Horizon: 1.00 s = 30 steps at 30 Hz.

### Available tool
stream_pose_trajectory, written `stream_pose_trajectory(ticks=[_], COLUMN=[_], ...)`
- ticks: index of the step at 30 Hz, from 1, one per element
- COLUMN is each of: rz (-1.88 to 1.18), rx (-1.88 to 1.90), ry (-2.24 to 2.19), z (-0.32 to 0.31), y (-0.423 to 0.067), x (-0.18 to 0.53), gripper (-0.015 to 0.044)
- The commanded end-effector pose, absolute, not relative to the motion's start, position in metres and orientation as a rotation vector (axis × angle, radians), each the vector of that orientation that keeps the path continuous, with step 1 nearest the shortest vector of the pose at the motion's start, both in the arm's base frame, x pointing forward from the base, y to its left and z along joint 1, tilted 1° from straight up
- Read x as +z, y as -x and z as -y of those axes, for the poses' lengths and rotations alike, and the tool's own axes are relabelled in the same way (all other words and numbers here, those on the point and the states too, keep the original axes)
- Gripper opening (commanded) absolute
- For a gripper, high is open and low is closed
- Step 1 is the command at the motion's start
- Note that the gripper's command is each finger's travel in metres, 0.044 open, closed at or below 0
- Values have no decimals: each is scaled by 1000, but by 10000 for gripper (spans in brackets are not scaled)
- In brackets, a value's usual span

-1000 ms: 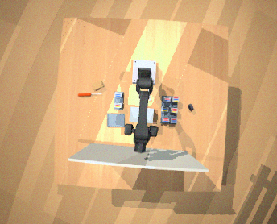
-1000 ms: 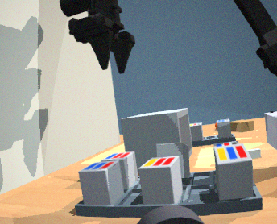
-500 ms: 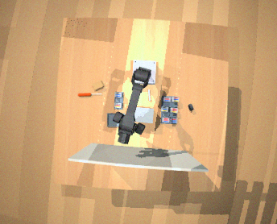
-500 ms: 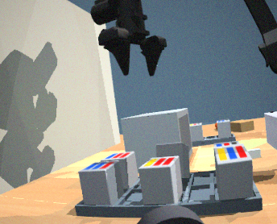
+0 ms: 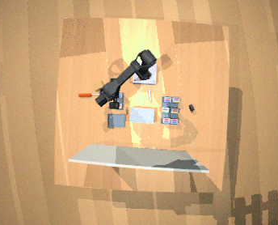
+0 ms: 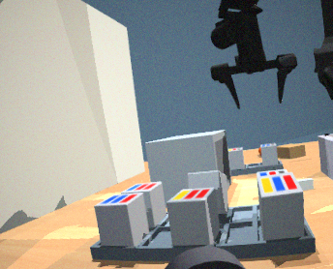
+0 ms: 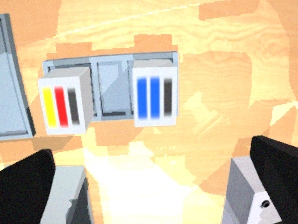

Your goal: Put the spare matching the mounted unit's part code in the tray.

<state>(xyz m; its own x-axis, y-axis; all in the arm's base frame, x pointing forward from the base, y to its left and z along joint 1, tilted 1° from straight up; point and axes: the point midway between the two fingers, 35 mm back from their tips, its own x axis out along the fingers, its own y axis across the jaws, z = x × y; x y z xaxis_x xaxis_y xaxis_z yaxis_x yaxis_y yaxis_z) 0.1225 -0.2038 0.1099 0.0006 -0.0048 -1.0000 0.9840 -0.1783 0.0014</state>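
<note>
wooden table (image 5: 86, 162); empty spread gripper (image 6: 257, 104) seemingly above spares (image 7: 154, 92).

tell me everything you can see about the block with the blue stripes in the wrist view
The blue-striped block is a pale grey box whose facing side carries two vertical blue bars and one dark bar. It stands upright at the right end of a grey holder, beside a yellow-red striped block. The open fingers are well clear of it.
</note>
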Motion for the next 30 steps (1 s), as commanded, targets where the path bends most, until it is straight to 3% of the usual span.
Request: stream_pose_trajectory(ticks=[1, 7, 30], rz=[-1095, -1095, -1095], rx=[-1361, -1362, -1362], ry=[-1357, -1356, -1356], z=[202, 203, 204], y=[-120, -115, -116], x=[108, 74, 44], gripper=[440, 300, 300])
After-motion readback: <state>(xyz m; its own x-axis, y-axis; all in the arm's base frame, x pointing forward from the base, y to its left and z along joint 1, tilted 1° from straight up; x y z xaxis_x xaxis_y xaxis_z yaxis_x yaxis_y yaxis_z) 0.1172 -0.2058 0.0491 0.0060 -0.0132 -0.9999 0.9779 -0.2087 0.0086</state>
